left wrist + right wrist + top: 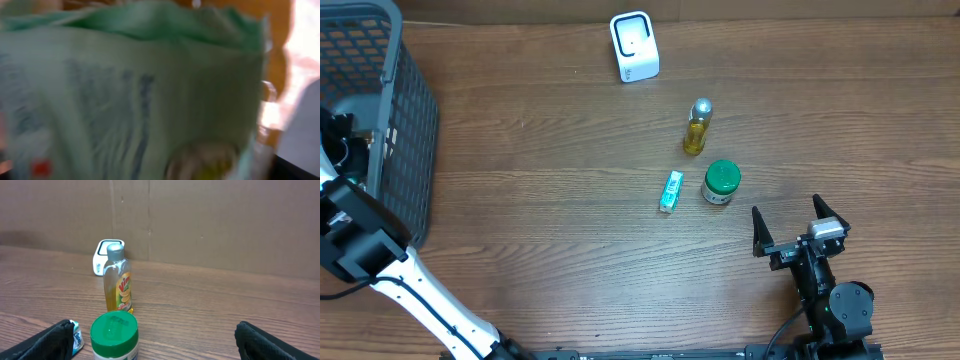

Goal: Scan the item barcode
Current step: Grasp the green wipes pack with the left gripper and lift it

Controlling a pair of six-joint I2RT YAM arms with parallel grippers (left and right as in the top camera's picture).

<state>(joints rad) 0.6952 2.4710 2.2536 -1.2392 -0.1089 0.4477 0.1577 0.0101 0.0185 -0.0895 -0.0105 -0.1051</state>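
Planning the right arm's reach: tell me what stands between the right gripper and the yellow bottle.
The green-lidded jar stands in the way, just in front of the yellow bottle on the right gripper's side. The teal packet lies beside it, off the line.

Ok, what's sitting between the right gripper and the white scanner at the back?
The green-lidded jar comes first, then the yellow bottle behind it, roughly in line with the scanner. This is clearest in the right wrist view.

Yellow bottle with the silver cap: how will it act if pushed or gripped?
Likely tippy: the yellow bottle stands upright, tall and narrow, so a high push would probably topple it. It looks only partly filled, with a clear gap below the silver cap, so probably not very heavy for its size. Its clear, glossy plastic looks smooth, perhaps slippery and slightly squeezable.
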